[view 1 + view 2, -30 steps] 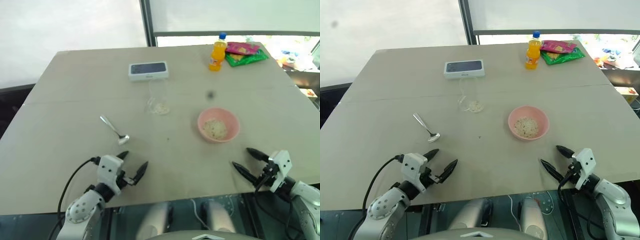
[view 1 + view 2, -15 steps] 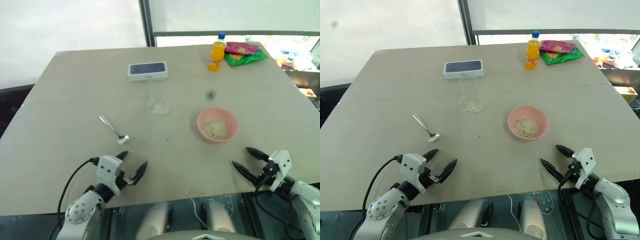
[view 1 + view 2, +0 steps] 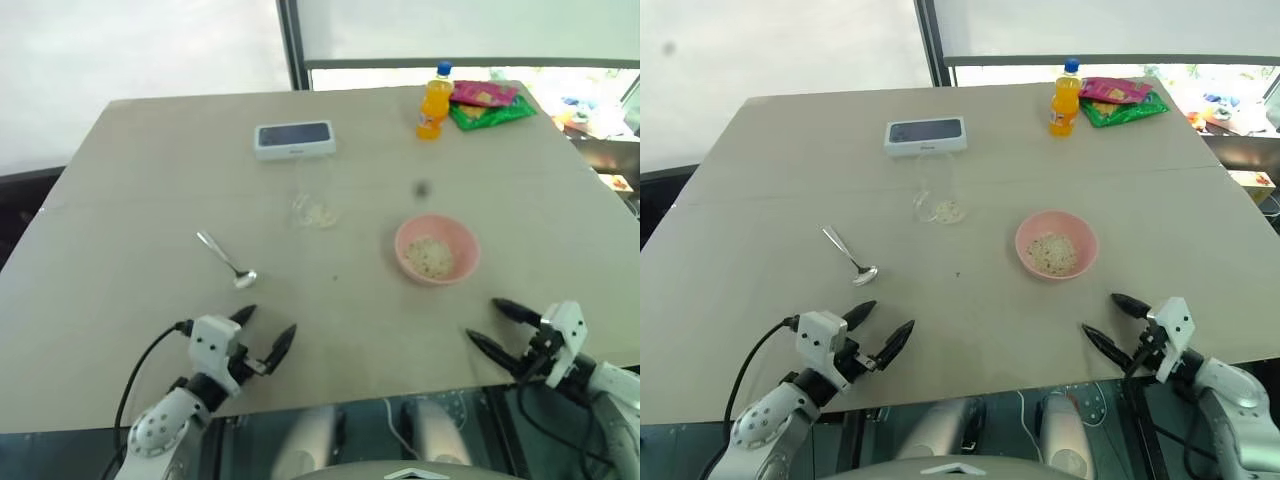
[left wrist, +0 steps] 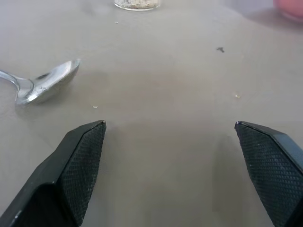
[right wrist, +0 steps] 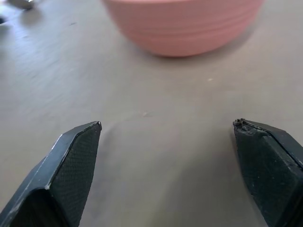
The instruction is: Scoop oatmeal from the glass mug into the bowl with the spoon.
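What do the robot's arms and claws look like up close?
Each arm is rounded silver-grey metal ending in a white boxy wrist block. The left gripper and right gripper each have two black, pointed fingers with cross-hatched textured pads. Black cables loop along both arms.

Beige table, spoon, glass mug, bowl, bottle, white box, snack packets

No legible text, label, brand or number anywhere.
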`<state>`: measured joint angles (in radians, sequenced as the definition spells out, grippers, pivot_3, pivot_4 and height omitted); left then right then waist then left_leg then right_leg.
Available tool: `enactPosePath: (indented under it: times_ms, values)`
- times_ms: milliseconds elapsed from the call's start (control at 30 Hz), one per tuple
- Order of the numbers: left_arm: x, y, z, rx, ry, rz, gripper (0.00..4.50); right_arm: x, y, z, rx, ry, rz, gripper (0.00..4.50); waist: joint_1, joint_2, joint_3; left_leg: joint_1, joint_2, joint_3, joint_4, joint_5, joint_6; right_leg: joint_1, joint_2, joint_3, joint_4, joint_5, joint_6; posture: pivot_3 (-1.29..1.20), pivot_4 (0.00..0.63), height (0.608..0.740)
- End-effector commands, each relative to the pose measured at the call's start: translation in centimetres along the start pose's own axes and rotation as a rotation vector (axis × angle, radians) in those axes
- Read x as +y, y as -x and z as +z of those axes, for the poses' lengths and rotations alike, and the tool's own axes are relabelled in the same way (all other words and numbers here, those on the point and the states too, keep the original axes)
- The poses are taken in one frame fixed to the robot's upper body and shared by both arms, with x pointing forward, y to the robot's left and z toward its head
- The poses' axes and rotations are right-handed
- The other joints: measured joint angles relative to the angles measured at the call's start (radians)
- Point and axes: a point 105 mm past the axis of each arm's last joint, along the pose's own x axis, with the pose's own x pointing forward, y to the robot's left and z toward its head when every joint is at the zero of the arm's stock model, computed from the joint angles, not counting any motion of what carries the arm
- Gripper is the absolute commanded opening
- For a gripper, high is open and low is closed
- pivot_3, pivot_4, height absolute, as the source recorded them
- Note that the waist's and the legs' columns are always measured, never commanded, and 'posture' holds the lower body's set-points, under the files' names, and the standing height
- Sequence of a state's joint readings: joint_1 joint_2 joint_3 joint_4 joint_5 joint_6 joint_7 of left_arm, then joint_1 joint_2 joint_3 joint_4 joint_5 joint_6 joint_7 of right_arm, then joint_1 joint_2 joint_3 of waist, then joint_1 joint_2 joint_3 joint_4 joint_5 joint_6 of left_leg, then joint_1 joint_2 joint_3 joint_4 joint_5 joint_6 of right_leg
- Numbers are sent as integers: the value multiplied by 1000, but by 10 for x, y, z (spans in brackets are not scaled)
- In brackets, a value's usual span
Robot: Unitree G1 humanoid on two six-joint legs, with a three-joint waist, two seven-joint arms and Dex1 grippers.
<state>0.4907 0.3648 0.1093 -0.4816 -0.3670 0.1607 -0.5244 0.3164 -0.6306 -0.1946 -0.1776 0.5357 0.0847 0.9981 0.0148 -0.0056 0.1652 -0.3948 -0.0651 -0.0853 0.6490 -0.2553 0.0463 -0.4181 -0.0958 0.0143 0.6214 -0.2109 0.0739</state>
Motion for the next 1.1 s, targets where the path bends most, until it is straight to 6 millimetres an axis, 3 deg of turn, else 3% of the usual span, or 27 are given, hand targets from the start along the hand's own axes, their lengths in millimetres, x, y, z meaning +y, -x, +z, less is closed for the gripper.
enactPosePath:
  times_ms: [33, 133, 233, 400, 500, 600, 900, 1100]
  values:
    - [7, 3, 30, -61, 32, 47, 4500, 9, 3, 51, -95, 29, 116, 4474, 0, 0, 1, -2, 0, 0, 0, 0, 0, -2, 1, -2, 0, 0, 0, 0, 150, 740]
    - [23, 4, 46, -88, 135, 129, 4500, 19, 2, 80, -84, 75, 219, 4474, 0, 0, 5, -2, 0, 0, 1, 0, 0, -2, 1, -4, 1, 0, 0, 0, 150, 740]
    - [41, -1, 64, -93, 105, 231, 4500, 27, -5, 109, -93, 118, 294, 4474, 1, -1, 6, -2, 0, -2, 2, 0, 0, -2, 2, -6, 2, 0, 0, 0, 150, 740]
    - [67, -19, 93, -117, 110, 382, 4500, 35, -17, 133, -106, 170, 353, 4474, 14, -7, 8, -3, -1, -3, 4, 3, 4, -1, 6, -8, 2, 3, 4, 0, 150, 740]
    - [89, -20, 97, -66, 138, 527, 4500, 36, -21, 134, -110, 158, 351, 4474, 22, -9, 8, -3, -1, -3, 4, 3, 4, 0, 6, -8, 2, 6, 0, 0, 150, 740]
    - [96, -26, 93, 14, 164, 562, 4500, 35, -23, 129, -96, 163, 345, 4474, 24, -9, 8, -3, -2, -2, 4, 4, -1, -1, 7, -6, 1, 6, 0, 0, 150, 740]
    - [79, -58, 77, 235, 199, 567, 4500, 36, -27, 131, -124, 158, 334, 4474, 25, -12, 10, -3, -2, -2, 4, 4, -4, -1, 8, -6, 2, 6, -1, 0, 150, 740]
    - [94, -43, 67, 298, 271, 747, 4500, 34, -25, 130, -121, 156, 315, 4474, 19, -12, 10, -2, -1, -1, 4, 5, -5, -2, 9, -4, 3, 6, -1, 0, 150, 740]
